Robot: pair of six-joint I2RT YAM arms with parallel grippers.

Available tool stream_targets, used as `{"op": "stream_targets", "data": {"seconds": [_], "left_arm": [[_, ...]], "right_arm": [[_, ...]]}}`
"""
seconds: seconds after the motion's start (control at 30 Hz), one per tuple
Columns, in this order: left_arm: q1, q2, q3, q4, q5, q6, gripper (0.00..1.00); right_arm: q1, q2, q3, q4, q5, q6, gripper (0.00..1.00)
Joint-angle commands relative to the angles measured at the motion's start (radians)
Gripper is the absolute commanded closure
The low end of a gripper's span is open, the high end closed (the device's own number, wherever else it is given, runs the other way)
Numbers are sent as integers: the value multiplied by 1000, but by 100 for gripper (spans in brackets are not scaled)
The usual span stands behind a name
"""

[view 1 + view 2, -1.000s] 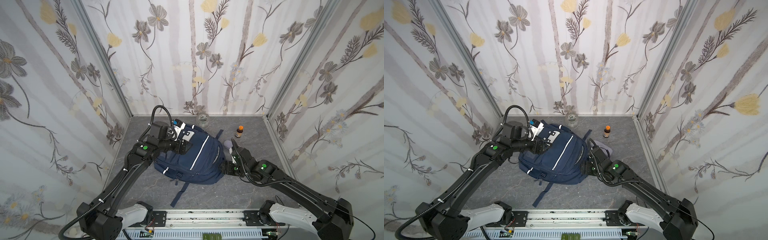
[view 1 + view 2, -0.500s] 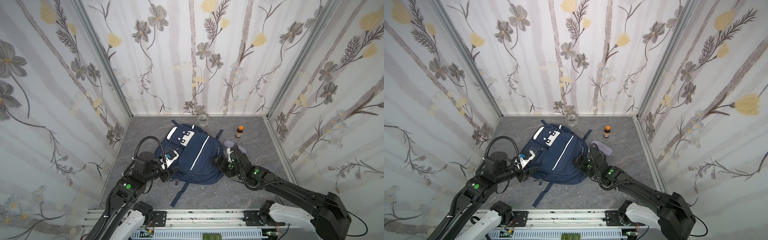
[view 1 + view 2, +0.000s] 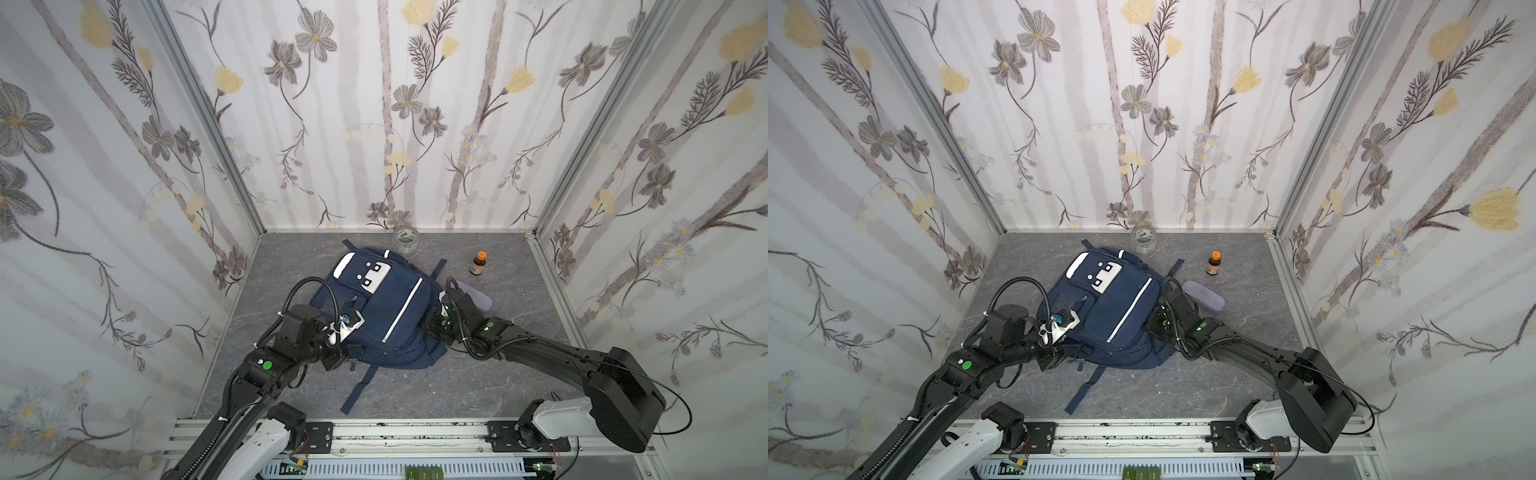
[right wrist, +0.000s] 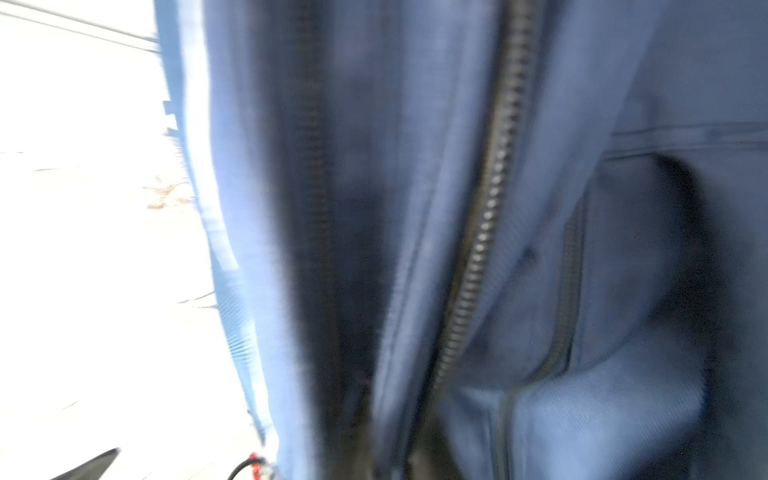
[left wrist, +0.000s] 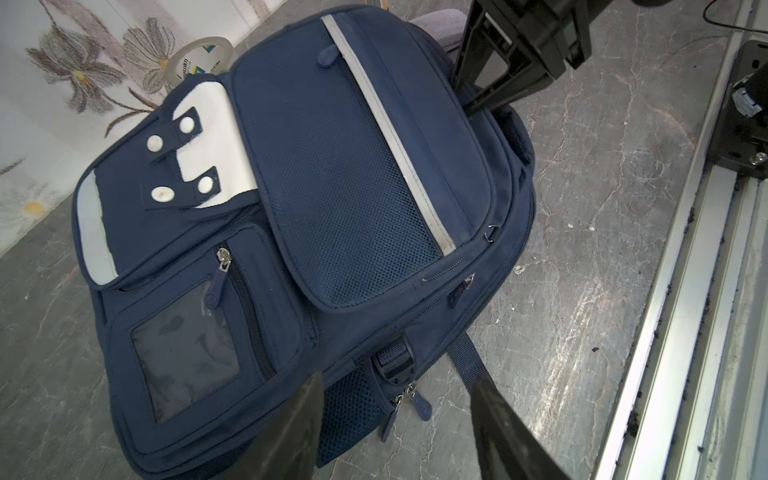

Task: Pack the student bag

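The student bag [image 3: 386,307] [image 3: 1117,316] lies front-up on the grey floor, navy with white patches and a white stripe. My left gripper [image 3: 352,354] [image 3: 1073,353] is open at the bag's near left corner. In the left wrist view its fingers straddle the buckle and the zip pulls [image 5: 409,401] on the bag's [image 5: 332,187] lower edge, holding nothing. My right gripper [image 3: 433,328] [image 3: 1154,324] [image 5: 471,110] is shut, its tips pressed into the bag's right side. The right wrist view shows only blurred bag fabric and zips [image 4: 490,216]; whether anything is pinched is hidden.
A clear tape roll [image 3: 405,239] stands at the back wall behind the bag. A small brown bottle with an orange cap [image 3: 478,264] and a grey case [image 3: 478,297] sit to the right. A loose strap [image 3: 359,388] trails toward the front rail [image 3: 395,432]. Flowered walls close three sides.
My left arm has drawn back from the bag's top to its near left corner. My right gripper has moved in along the bag's right side and closed.
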Motion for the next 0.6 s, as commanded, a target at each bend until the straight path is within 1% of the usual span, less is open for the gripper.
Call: {"op": "stream_targets", "data": {"seconds": [0.0, 0.13, 0.27, 0.43, 0.57], "left_arm": [[-30, 25, -17, 1, 7, 23, 41], [-84, 65, -47, 1, 7, 23, 41], [-95, 93, -75, 1, 7, 23, 41], [-97, 126, -114, 1, 7, 23, 41], [-97, 128, -134, 1, 7, 23, 41]], "right_arm": [[-17, -19, 46, 74, -119, 9, 100], [-53, -41, 93, 62, -258, 49, 100], [-73, -45, 142, 41, -343, 70, 100], [-78, -35, 221, 27, -398, 78, 100], [-77, -27, 251, -12, -408, 57, 100]]}}
